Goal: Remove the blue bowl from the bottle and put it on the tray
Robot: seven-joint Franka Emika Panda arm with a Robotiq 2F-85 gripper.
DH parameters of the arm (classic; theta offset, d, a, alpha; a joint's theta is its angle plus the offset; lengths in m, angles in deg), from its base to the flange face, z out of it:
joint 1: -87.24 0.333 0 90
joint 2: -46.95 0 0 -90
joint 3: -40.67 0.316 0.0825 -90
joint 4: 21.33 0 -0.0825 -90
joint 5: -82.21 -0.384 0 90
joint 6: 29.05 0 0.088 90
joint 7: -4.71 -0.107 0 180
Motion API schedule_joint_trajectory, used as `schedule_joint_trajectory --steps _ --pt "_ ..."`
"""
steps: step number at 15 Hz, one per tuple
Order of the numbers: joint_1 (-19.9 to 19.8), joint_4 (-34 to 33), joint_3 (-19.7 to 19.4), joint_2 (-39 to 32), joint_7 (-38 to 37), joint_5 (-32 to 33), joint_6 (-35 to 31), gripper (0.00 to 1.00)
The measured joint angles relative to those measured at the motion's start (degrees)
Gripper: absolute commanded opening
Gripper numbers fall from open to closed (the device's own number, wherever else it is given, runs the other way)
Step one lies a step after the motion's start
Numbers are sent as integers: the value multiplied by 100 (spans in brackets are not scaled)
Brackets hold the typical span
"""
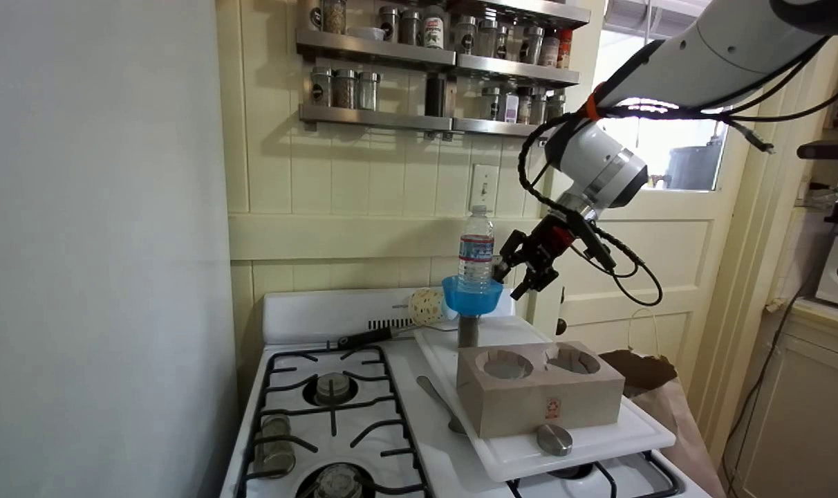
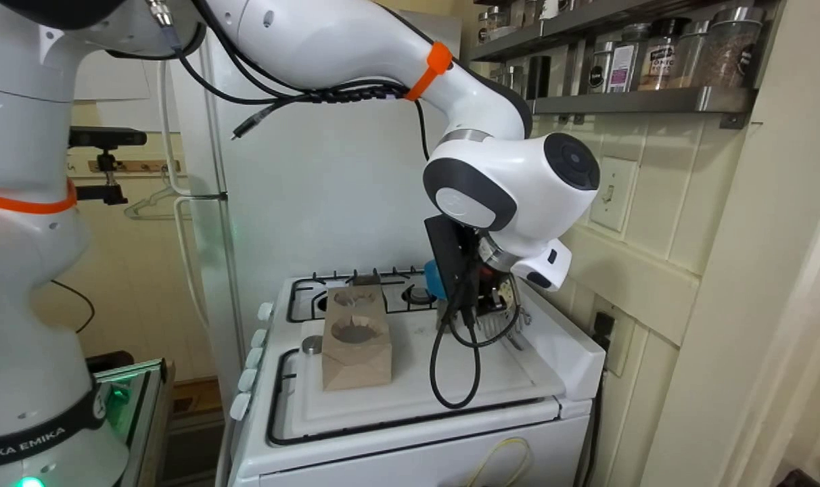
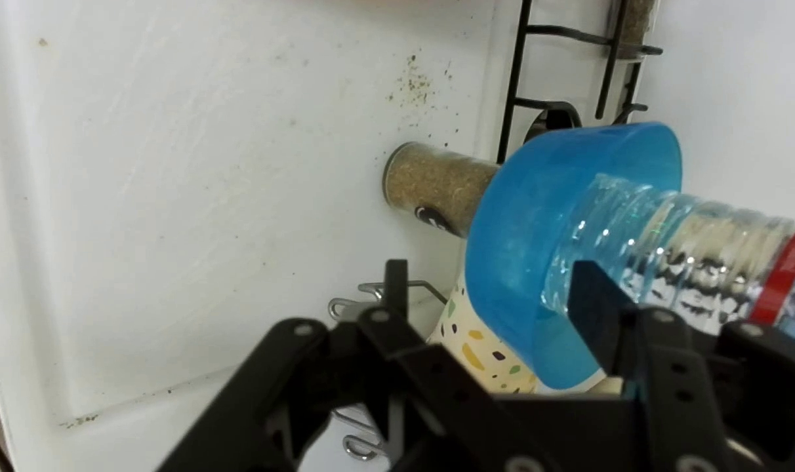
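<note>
Holds claw (image 3: 492, 278) spread wide, gripping nothing, nr blue bowl (image 3: 512, 242) (atop jar (image 3: 437, 187), w/ bottle (image 1: 476, 250) upright inside), apart fr. tray (image 1: 516, 408).

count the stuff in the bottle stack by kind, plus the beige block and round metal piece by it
Spice jar: 1, at the bottom
Blue bowl: 1, on top of that
Clear bottle: 1, standing in it
Beige block: 1
Round metal piece: 1
Total: 5
</note>
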Motion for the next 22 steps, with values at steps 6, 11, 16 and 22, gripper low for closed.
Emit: schedule_joint_trajectory --steps 6,11,16,22 --pt "0 -7 40 0 -22 0 -39 3" --pt "3 -9 70 -8 -26 23 -66 1" --pt "4 6 97 -20 -26 33 -133 1" --pt "-42 46 30 64 -26 32 -289 1"
